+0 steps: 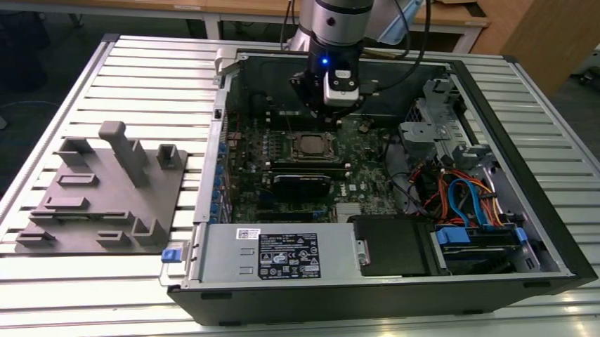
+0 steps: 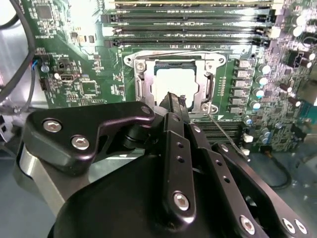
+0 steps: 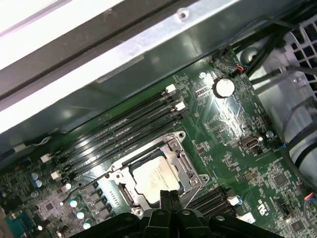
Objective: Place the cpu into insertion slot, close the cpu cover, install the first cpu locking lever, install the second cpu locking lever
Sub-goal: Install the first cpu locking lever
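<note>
Looking at the exterior view first, the arm drops in from the upper middle of the frame and its gripper hangs inside the open computer case, just above the cpu. The chip sits in the insertion slot, near the center of the green motherboard. Off on the exterior view's left there's a grey fixture block lying on the slatted table, well apart from the case. In the second wrist view things get clearer: the gripper has its two fingers pinched tight together with nothing between them, and the tips hover right over the edge of the cpu. The cpu cover looks folded down flat, so the chip's silvery top shows through its window. A thin wire lever angles away from one corner of the socket. Can't tell if it's hooked. The long black memory slots run beside the socket. Same story in the first wrist view: the gripper is clamped closed and empty at the rim of the cpu. The cover frames the chip, the lever pokes out by the fingers, the memory slots are alongside, and a round coin battery sits further off on the board.
</note>
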{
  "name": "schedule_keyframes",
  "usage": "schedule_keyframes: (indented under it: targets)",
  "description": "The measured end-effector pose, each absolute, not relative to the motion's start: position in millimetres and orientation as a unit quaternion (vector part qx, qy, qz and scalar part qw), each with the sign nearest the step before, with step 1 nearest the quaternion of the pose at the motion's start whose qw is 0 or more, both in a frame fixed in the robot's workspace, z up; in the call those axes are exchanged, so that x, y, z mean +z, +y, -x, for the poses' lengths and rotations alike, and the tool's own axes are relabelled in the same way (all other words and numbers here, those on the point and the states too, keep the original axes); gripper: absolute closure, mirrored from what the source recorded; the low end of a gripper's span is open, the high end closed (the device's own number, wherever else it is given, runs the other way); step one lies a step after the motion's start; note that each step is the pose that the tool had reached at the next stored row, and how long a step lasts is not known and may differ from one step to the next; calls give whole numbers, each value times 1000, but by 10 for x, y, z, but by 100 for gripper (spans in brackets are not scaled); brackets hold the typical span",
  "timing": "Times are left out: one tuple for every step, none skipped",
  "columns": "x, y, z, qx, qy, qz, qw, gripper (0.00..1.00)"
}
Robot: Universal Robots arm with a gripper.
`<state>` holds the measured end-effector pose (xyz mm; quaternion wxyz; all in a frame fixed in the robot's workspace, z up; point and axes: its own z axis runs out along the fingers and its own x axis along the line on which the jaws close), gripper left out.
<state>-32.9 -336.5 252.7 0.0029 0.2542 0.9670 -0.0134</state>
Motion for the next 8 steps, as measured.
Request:
schedule_keyframes:
  targets:
    - [2526,-3365,329,-13,968,-250,3,90]
    - [2526,-3365,329,-13,969,-245,3,90]
    - [2526,-3365,329,-13,970,-241,3,90]
    - [2527,-3365,329,-13,972,-236,3,90]
    - [2527,-3365,329,-13,973,-232,3,90]
    - [2527,-3365,329,-13,974,-226,3,90]
    - [2526,-3365,329,-13,975,-221,3,90]
    - [2527,-3365,329,-13,977,-215,3,90]
